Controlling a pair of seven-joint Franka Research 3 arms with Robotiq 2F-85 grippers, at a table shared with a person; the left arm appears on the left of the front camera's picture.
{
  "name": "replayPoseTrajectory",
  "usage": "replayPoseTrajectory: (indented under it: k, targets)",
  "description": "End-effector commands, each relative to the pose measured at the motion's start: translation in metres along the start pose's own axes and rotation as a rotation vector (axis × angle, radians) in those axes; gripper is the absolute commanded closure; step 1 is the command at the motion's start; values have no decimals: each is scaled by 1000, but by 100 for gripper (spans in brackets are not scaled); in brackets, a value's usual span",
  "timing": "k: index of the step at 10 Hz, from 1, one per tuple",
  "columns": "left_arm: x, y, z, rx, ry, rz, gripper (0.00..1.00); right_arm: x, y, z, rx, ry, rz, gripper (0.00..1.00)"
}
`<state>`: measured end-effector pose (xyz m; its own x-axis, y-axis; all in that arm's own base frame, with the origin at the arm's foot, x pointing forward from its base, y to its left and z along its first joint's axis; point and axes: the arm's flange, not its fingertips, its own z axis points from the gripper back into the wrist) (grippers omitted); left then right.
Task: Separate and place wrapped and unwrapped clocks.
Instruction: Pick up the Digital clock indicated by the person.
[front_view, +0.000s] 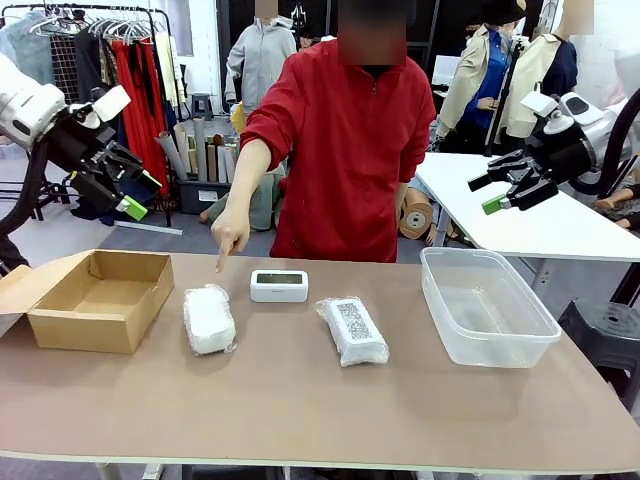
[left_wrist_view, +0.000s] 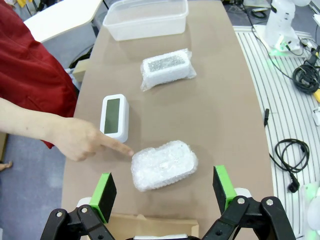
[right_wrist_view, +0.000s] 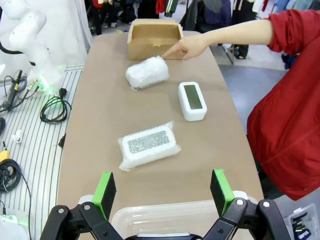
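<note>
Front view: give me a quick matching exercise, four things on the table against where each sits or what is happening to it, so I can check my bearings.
Things:
1. brown cardboard box
2. clear plastic tub
3. bare white rounded digital clock
4. plain whitish bubble-wrap lump

Places or states:
A. the person's hand points at it
B. right end of the table
C. left end of the table
D. middle, nearer the person's edge

Pairs: 1-C, 2-B, 3-D, 4-A.
</note>
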<state>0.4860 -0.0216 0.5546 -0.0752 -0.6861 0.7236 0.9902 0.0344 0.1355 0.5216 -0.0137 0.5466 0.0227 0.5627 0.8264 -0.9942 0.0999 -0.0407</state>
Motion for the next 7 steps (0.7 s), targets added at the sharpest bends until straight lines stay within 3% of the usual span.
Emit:
replayPoseTrajectory:
  k: [1, 7]
  targets:
    - [1, 0, 1, 11, -6, 0, 0, 0, 0, 1, -3, -1, 1, 0]
    - [1, 0, 1, 11, -6, 0, 0, 0, 0, 1, -3, -1, 1, 0]
